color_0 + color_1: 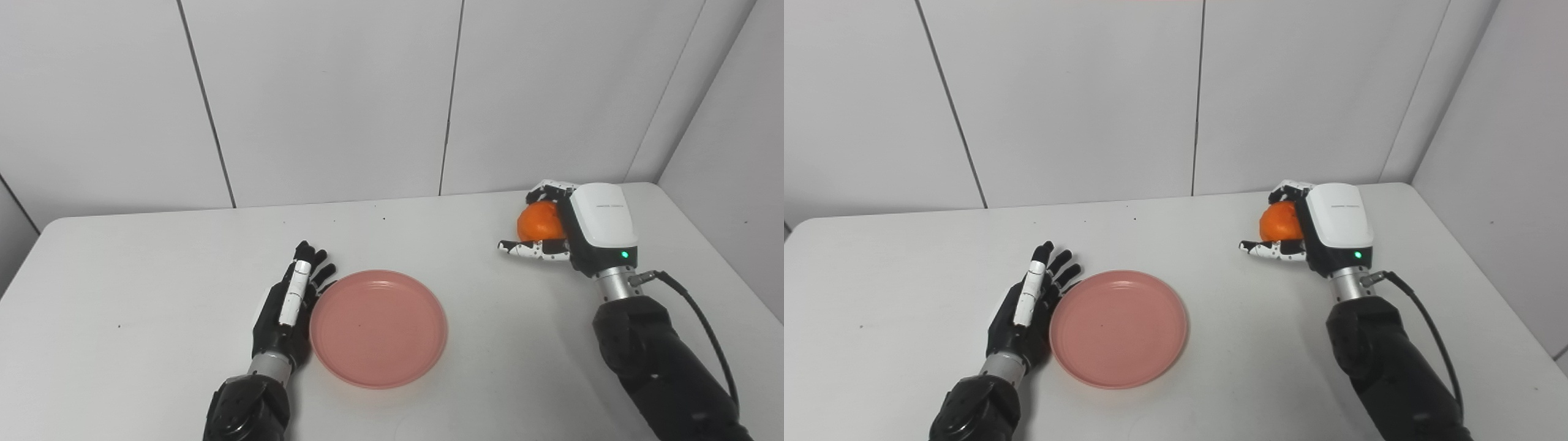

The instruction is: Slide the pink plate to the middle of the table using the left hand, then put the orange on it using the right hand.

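Orange (539,222) fruit sits wrapped in the right hand's (572,229) curled fingers (542,191), thumb under it, at the table's (122,294) far right. The left hand (288,306) stands on its edge, fingers spread, touching the plate's (378,327) left rim. A loose grip could drop and roll the fruit in transit. The plate, near mid-table, holds nothing.
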Controlling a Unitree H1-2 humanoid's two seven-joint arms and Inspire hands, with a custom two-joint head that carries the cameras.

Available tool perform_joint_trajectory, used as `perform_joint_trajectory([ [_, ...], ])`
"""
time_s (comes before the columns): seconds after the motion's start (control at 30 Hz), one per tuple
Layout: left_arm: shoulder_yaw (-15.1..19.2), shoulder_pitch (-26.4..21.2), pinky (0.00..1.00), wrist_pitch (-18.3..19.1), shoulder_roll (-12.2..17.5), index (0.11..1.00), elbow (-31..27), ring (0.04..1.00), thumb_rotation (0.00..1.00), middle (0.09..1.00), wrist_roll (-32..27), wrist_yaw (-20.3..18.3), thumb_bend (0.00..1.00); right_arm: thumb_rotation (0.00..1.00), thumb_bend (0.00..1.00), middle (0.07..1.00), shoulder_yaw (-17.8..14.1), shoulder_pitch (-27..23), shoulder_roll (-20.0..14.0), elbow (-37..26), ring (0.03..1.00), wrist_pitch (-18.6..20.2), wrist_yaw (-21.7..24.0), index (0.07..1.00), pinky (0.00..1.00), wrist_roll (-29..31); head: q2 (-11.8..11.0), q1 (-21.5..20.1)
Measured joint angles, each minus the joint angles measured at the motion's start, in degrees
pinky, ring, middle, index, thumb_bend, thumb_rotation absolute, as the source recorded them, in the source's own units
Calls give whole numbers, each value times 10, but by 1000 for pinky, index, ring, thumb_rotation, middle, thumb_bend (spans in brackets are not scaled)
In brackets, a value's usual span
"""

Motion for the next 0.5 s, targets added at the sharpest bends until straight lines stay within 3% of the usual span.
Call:
perform_joint_trajectory([
  [0.3,-14,4,879,-7,-9,1000,0,937,775,965,12,8,782,491,715,444,8,-8,18,-68,343,-33,17,490,291,-2,0,14],
  [0.5,-16,5,886,-7,-11,1000,0,939,775,966,14,13,776,464,711,444,11,-9,29,-126,342,-35,59,495,284,-5,2,20],
])
